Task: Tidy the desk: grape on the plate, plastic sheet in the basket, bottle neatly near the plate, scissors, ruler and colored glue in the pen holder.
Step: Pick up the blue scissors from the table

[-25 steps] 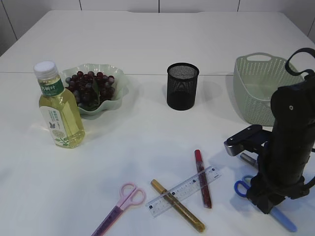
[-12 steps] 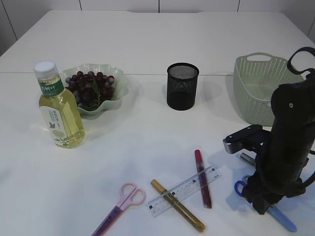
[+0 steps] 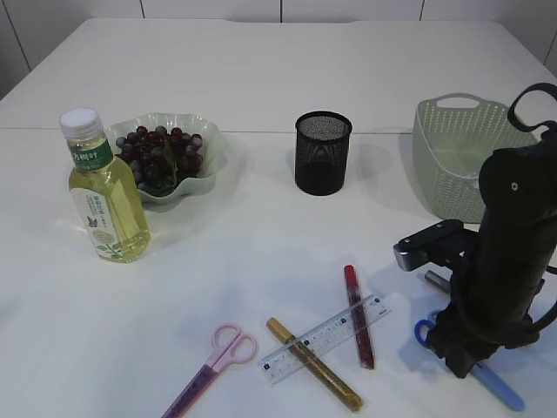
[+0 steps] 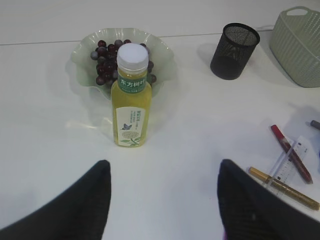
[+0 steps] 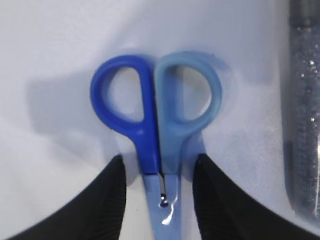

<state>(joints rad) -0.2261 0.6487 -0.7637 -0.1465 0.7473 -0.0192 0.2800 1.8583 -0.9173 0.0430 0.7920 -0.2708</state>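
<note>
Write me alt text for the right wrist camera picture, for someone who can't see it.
Close-up from above of blue scissors lying closed on a white table, one handle loop dark blue, the other light blue. The right gripper straddles them just below the loops, one black finger on each side, apparently not yet closed. A silver glitter glue pen lies along the right edge.

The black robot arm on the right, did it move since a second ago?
A little. The right gripper shifted slightly sideways over the blue scissors, its fingers now on either side of them, not yet closed. The bottle, grapes, ruler and pink scissors stayed put.
</note>
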